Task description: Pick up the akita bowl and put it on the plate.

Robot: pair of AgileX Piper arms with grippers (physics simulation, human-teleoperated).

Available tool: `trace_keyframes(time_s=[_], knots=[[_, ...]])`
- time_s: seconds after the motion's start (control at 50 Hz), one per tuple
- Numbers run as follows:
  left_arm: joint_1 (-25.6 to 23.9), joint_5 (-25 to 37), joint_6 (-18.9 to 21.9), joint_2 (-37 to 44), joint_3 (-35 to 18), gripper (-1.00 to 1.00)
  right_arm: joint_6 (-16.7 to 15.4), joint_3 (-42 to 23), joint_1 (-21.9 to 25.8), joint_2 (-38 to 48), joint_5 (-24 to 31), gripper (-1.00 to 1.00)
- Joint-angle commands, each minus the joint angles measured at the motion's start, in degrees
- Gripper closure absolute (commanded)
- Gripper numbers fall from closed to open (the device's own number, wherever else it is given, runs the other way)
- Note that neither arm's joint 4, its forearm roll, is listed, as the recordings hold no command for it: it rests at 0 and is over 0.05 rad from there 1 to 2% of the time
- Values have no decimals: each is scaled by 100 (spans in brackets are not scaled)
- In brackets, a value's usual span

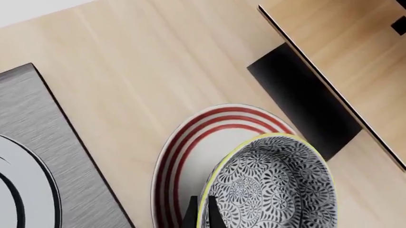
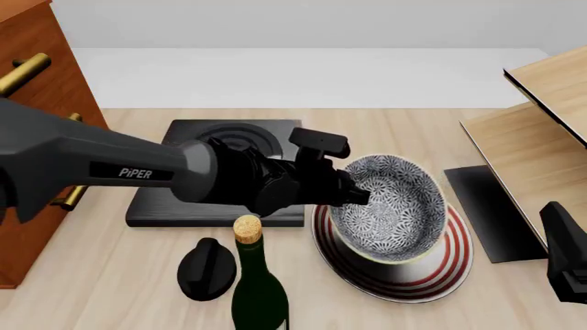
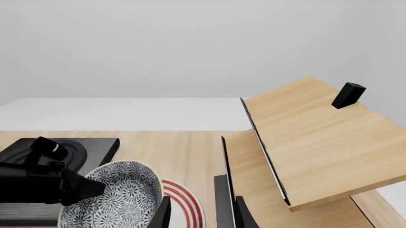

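Note:
The akita bowl [image 2: 392,206], black-and-white floral with a yellowish rim, hangs tilted over the plate [image 2: 403,282], a white plate with red rings. My left gripper [image 2: 353,194] is shut on the bowl's left rim. In the left wrist view the fingers [image 1: 190,214] straddle the rim of the bowl [image 1: 273,185], with the plate [image 1: 190,152] underneath. I cannot tell whether the bowl touches the plate. My right gripper [image 3: 203,216] is open and holds nothing; it stays at the table's right front [image 2: 564,265]. The right wrist view shows the bowl [image 3: 123,199] and the plate [image 3: 189,204].
A black square stove [image 2: 220,172] lies behind and left of the plate. A wine bottle [image 2: 257,282] and a black knob-shaped object [image 2: 206,269] stand at the front. A wooden cabinet [image 2: 37,103] is at the left, a wooden rack [image 2: 541,137] with a dark base [image 2: 486,213] at the right.

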Motion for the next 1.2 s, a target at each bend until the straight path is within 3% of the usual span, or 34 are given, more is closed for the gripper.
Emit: trace_keyframes(time_s=[0.02, 0.54, 0.56, 0.94, 1.2], knots=[[18, 3, 47, 30, -58, 100, 0, 0, -1, -1, 0, -100], [123, 129, 187, 200, -200, 100, 2, 0, 0, 0, 0, -100], [22, 83, 143, 137, -91, -100, 1, 0, -1, 0, 0, -100], [239, 143, 249, 66, -239, -100, 1, 0, 1, 1, 0, -100], [400, 409, 322, -961, -261, -100, -1, 0, 1, 0, 0, -100]])
